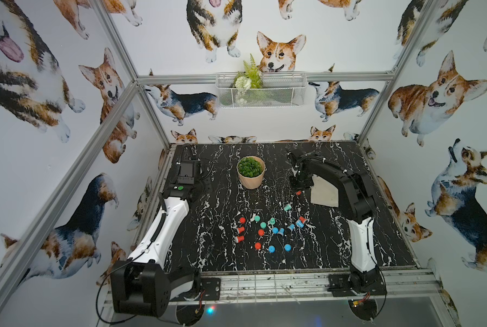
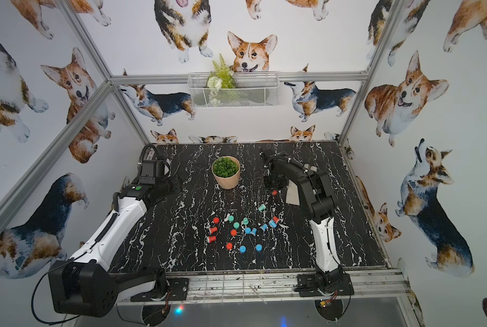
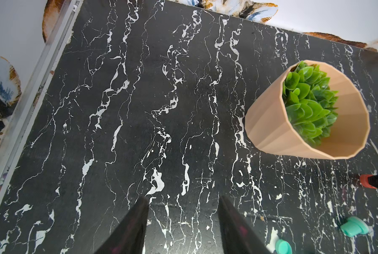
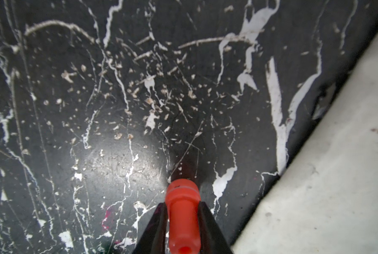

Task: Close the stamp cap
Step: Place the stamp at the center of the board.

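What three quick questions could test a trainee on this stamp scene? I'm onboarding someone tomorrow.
1. True or false: the left gripper is shut.
2. The stamp between the fingers of the right gripper is: A teal, B red, C blue.
3. Fill in: the tan pot holds a green ____.

Key: 1 false, its jaws stand apart over bare table; 2 B; 3 plant.
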Robot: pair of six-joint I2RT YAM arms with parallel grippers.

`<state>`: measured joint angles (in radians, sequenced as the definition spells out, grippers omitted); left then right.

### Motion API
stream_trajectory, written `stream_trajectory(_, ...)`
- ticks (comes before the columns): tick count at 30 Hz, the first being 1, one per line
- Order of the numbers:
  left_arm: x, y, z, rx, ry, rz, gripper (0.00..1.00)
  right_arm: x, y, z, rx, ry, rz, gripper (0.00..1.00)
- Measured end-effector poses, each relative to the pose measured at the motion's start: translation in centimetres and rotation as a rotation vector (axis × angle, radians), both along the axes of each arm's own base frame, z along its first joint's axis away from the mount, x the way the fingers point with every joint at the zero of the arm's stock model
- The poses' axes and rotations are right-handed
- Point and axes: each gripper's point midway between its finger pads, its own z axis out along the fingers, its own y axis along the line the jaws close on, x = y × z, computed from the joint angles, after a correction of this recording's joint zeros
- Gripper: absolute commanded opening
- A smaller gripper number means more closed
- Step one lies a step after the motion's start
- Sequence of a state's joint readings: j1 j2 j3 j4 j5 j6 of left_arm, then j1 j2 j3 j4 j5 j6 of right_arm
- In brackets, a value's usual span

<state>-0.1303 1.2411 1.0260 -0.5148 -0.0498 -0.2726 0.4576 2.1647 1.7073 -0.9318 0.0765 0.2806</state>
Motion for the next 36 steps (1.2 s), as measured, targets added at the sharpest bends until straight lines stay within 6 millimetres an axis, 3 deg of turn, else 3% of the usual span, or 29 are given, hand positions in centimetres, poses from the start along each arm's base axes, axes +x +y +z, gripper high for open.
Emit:
stream_trajectory(10, 0.0, 0.0, 0.0, 0.000, 0.000, 0.000, 0.55, 0.2, 0.1, 0.6, 0.006, -0.013, 0.000, 0.40)
stream_trajectory(17, 0.0, 0.0, 0.1, 0.000, -0.002, 0.000, 0.55, 0.5, 0.2, 1.7, 0.014, -0.037, 0.000, 0.41)
stream_trajectory(24, 0.0, 0.0, 0.1, 0.000, -0.002, 0.000, 0.55, 0.3, 0.1, 4.3, 0.034, -0.076, 0.001, 0.39)
stream_trajectory(28, 0.0, 0.0, 0.1, 0.000, -0.002, 0.000, 0.55, -1.2, 0.3, 6.0, 0.040, -0.084, 0.019, 0.37)
stream_trajectory(36, 0.0, 0.0, 0.1, 0.000, -0.002, 0.000, 0.55, -7.2, 1.1, 5.9, 0.006, -0.009, 0.121, 0.34)
